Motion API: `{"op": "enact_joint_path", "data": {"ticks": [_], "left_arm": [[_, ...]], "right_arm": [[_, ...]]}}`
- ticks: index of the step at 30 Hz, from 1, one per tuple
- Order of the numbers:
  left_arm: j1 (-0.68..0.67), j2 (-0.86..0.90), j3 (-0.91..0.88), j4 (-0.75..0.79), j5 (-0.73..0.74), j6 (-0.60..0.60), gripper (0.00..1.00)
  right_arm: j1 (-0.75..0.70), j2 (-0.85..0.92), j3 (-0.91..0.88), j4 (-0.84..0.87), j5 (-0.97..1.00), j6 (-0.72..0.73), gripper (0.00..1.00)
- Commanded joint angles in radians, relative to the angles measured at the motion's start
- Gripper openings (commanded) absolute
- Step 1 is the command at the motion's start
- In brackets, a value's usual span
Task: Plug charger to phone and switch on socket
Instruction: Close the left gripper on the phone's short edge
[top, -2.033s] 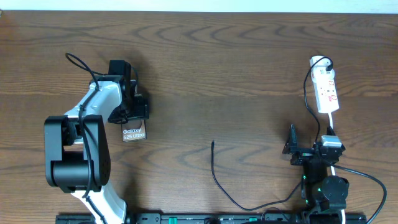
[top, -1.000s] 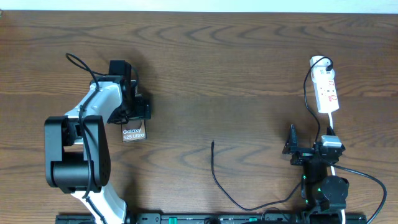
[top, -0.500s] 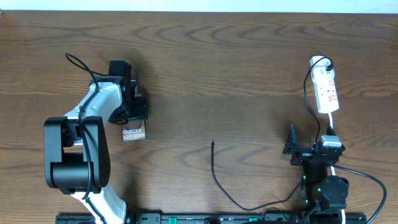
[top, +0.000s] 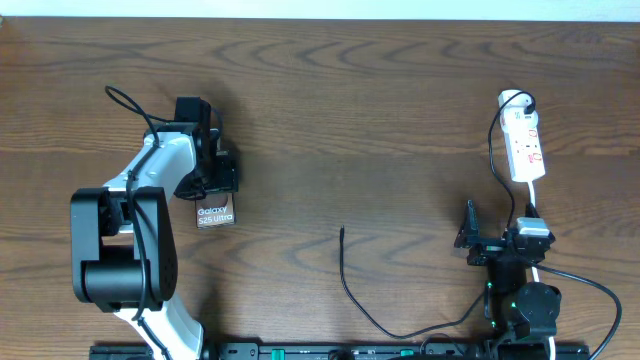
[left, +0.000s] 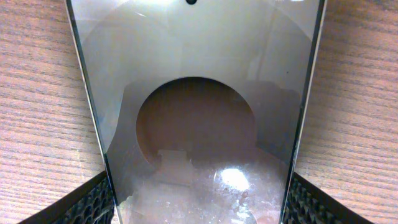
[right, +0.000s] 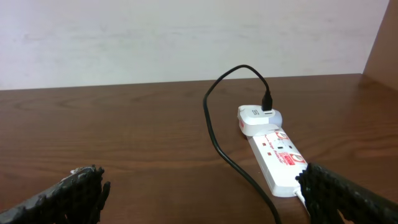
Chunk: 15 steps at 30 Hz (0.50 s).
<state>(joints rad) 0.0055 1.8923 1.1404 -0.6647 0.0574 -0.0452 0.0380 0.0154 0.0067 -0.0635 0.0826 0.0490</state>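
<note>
Nothing has shifted — left gripper (top: 215, 188) straddles the phone (top: 215, 214), grip unclear; right gripper (right: 208, 198) gapes empty.

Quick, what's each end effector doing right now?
Left end effector: closed on the phone, gripping its side edges.
Right end effector: open, holding nothing.
</note>
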Motion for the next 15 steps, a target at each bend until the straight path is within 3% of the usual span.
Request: {"op": "enact_joint_path", "data": {"ticks": [1,15], "left_arm": [[0.002,0.062,-0.056,-0.007,-0.021,0.007,0.11],[0.002,0.002,0.035,-0.046,-0.012,0.006,0.08]], "right_arm": [[0.002,-0.003,-0.001,-0.004,0.008,0.014,0.99],[0.002,-0.003,-0.001,-0.004,0.008,0.014,0.99]]}}
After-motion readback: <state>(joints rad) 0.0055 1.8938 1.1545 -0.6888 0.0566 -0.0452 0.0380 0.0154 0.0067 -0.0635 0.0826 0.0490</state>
